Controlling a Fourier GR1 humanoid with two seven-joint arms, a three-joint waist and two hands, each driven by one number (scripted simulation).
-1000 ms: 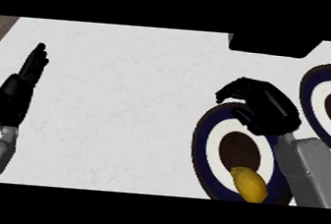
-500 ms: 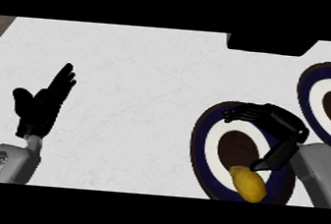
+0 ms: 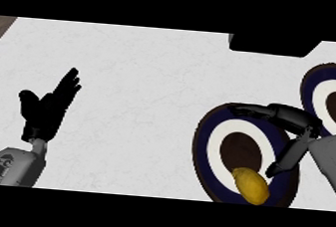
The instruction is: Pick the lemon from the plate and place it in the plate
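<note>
The lemon [image 3: 251,186] lies on the near rim of the dark-rimmed plate [image 3: 207,138] at the worktop's [image 3: 144,73] right side, close to the near edge. Its long axis runs slantwise, roughly from the plate's centre toward the near right corner. The right hand [image 3: 294,126] hangs over the same plate, fingers together and nearly straight, thumb pointing down toward the lemon, holding nothing. The lemon sits nearer the worktop's front edge than that hand, just beyond the thumb tip, so I judge the hand needs to draw back toward the near edge and drop. The second plate [image 3: 313,92] lies by the right edge, farther back. The left hand [image 3: 47,110] rests open over the left side, well apart.
</note>
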